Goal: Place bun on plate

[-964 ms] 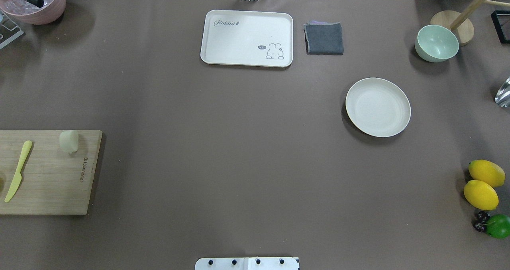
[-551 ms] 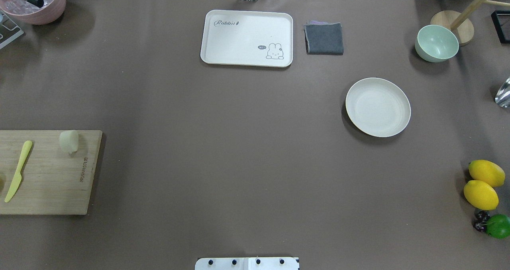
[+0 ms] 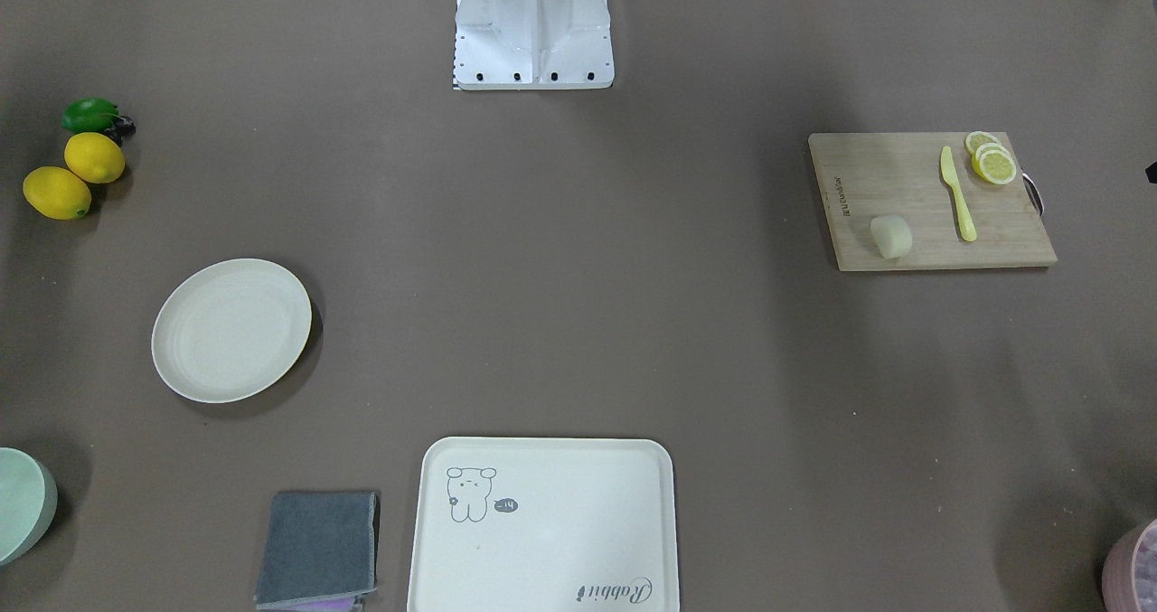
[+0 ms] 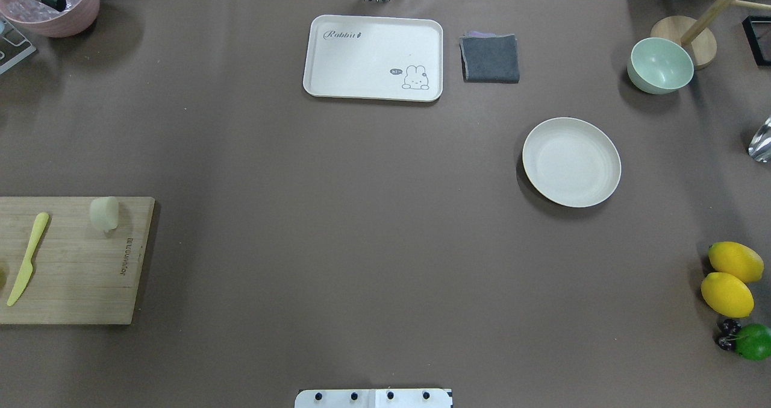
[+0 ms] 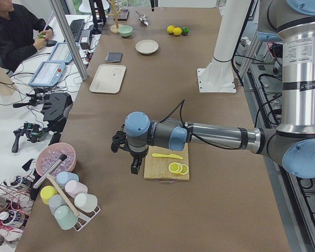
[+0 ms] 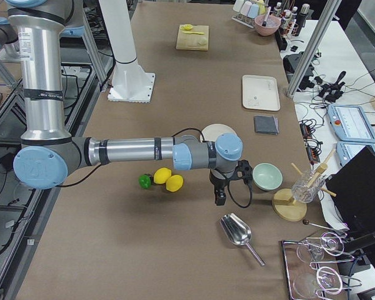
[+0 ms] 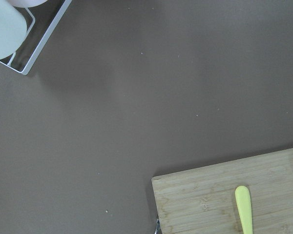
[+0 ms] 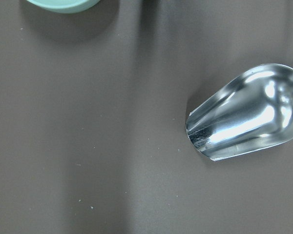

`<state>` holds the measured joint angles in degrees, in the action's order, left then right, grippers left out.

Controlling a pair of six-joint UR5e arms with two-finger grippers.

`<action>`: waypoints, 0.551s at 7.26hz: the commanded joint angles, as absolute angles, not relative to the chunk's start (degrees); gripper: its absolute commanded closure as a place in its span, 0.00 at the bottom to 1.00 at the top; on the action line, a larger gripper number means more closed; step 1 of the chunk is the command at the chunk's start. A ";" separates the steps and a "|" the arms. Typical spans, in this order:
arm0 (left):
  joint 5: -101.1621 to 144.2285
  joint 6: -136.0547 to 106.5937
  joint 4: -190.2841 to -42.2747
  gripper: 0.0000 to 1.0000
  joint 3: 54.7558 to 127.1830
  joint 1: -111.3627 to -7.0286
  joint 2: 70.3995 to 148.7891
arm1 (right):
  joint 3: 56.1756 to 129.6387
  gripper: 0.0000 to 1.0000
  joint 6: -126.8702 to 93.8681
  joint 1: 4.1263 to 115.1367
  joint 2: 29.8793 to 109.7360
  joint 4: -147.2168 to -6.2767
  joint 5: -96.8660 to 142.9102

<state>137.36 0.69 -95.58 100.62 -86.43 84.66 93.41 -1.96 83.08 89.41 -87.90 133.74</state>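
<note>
We cannot tell how wide the left gripper (image 5: 135, 168) stands; we'd centre it over the bun (image 4: 104, 213), closing gently

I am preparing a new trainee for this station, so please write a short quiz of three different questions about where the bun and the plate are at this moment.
1. True or false: the bun already lies on the plate.
2. What does the bun rest on? A) the rabbit tray B) the wooden cutting board C) the grey folded cloth
3. Fill in: the bun is on the robot's ____ side of the table, and the plate is on the other side.

Key: 1 false, the plate holds nothing; 2 B; 3 left.
</note>
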 commanded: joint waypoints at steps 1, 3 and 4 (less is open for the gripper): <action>137.63 0.62 -95.62 0.02 101.86 -86.57 84.64 | 93.34 0.00 -1.93 82.97 89.56 -87.98 133.94; 137.20 0.62 -95.62 0.02 101.43 -86.48 84.64 | 93.16 0.00 -1.93 82.97 89.56 -87.98 135.78; 137.81 0.62 -95.71 0.02 101.95 -86.40 84.64 | 93.16 0.00 -1.93 82.97 89.56 -87.98 135.79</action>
